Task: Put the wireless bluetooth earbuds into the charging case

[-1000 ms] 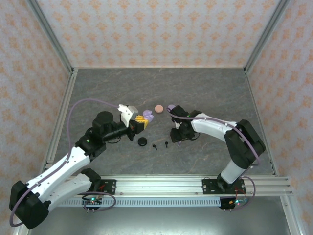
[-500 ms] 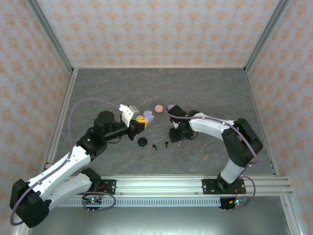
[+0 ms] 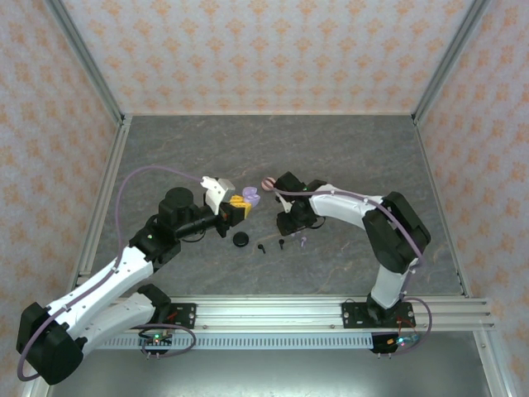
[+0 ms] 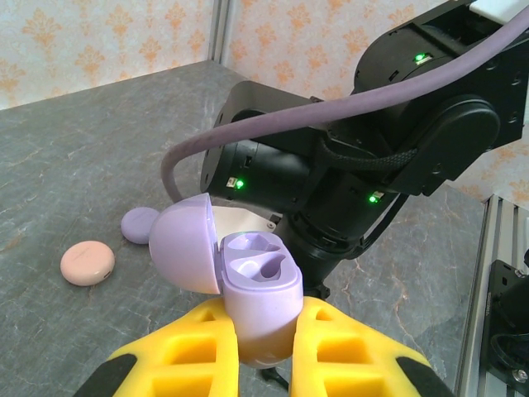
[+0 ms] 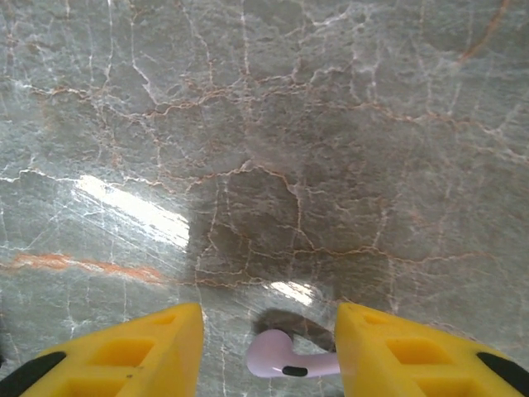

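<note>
The far half of the table (image 3: 273, 141) lies open. Between the arms room is tight: the right arm (image 4: 347, 178) crowds just to the right of the open lilac case (image 4: 252, 285), with pink case (image 3: 267, 183), black case (image 3: 240, 239) and black earbuds (image 3: 261, 246) near.

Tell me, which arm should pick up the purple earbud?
Right. The right gripper is open over the earbud lying between its fingers; the left gripper is shut on the open case.

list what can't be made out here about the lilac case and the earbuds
- Left wrist view: base of the lilac case, partly hidden between the fingers of the left gripper.
- Right wrist view: stem tip of the lilac earbud, behind a finger of the right gripper; contact unclear.
- Top view: the black earbuds, too small to show their pose.
</note>
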